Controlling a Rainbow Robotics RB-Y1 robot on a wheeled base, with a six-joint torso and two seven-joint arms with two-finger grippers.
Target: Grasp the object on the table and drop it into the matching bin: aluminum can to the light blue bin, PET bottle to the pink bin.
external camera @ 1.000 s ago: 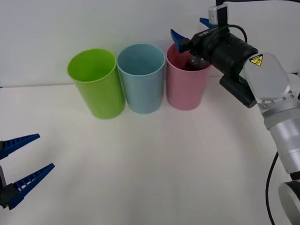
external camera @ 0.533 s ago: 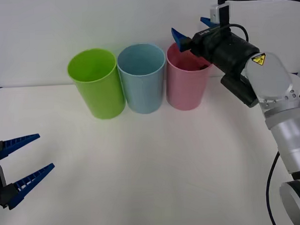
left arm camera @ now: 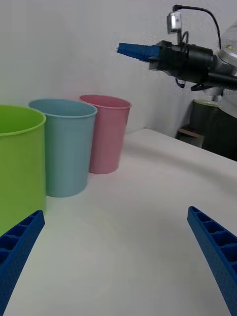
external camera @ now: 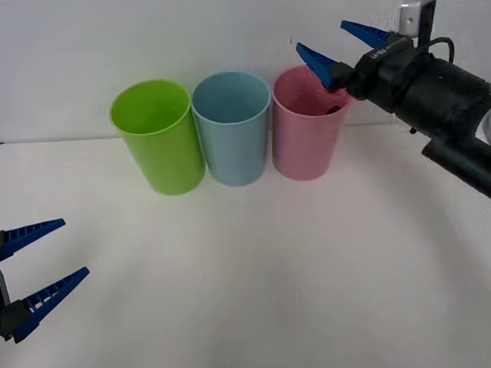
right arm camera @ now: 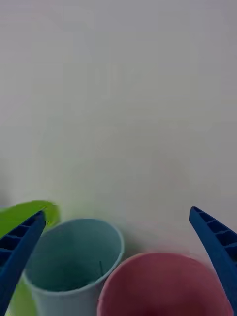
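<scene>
1. Right gripper point(external camera: 343, 44): raised above and just beside the rim of the pink bin point(external camera: 305, 141), blue fingers point(external camera: 318, 63) spread, nothing between them. From the left wrist, the same gripper point(left arm camera: 133, 50) shows side-on, well above the bins.
2. PET bottle point(external camera: 332, 109): front view, a dark shape inside the pink bin, against its far-right wall; cap and label cannot be told. The right wrist view, looking across the pink rim point(right arm camera: 163, 284), does not reach it.
3. Light blue bin point(external camera: 233, 131): middle of the row, touching the pink bin and the lime green bin point(external camera: 159, 139).
4. Left gripper point(external camera: 39, 270): raised well over the white surface point(external camera: 249, 273), well apart from the bins, fingers point(left arm camera: 19, 247) spread and empty.
</scene>
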